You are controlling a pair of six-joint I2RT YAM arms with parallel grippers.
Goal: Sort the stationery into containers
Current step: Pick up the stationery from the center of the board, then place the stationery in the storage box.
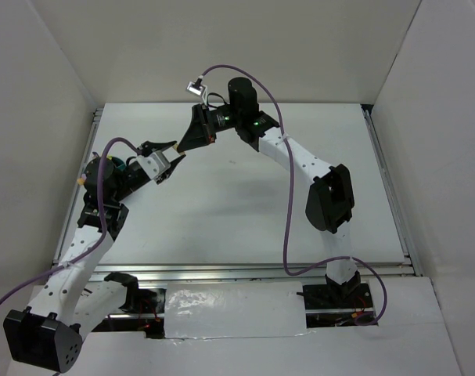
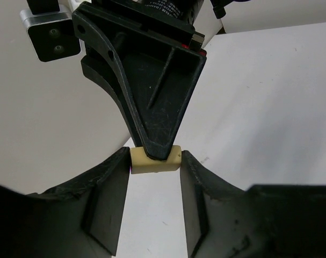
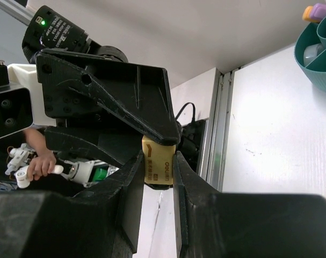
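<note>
The tan eraser block hangs in the air between both grippers, above the table's far left part. My right gripper is shut on its printed sides. My left gripper comes in crosswise, and its two fingertips touch the eraser's ends. In the top view the two grippers meet tip to tip, left gripper and right gripper, and a small piece of the eraser shows there. The teal cup, divided into compartments, stands on the table with a purple item in it. Pens, markers and tape are out of view.
In the top view the teal cup is mostly hidden behind the left arm at the table's left edge. A metal rail runs along that edge. White walls enclose the table. A person's hand shows beyond the rail.
</note>
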